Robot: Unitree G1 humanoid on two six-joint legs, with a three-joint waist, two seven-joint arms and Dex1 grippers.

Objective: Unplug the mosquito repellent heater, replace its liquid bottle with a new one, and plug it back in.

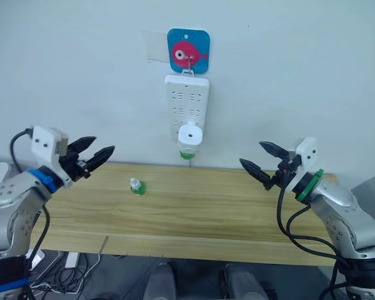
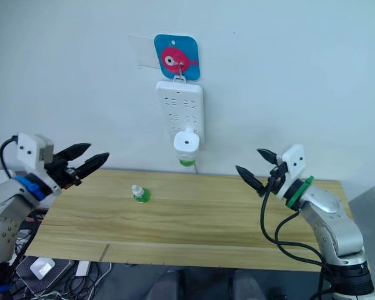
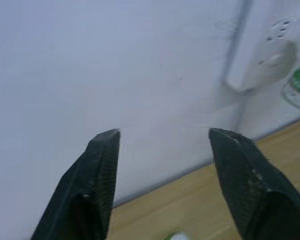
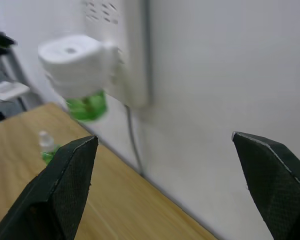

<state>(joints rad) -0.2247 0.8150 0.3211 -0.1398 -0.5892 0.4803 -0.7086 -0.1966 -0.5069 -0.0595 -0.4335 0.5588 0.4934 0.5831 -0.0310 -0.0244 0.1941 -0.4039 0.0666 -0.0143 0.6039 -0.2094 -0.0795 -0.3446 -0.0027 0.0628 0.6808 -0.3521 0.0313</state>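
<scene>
The mosquito repellent heater (image 1: 190, 135) sits plugged into the lowest outlets of the white power strip (image 1: 186, 103) hung upright on the far wall, its round-holed face turned out toward the near side and its long axis vertical, with its liquid bottle (image 1: 187, 154) hanging green from its underside. The new one (image 1: 136, 186) stands upright, cap up, on the wooden table (image 1: 194, 215), left of centre and nearer than the heater. The left gripper (image 1: 95, 154) and right gripper (image 1: 259, 160) hover at the table's two ends with fingers spread and empty, well apart from heater and bottles; no writing is legible, only a red fish on the blue hook plate (image 1: 188, 50) above the strip.
</scene>
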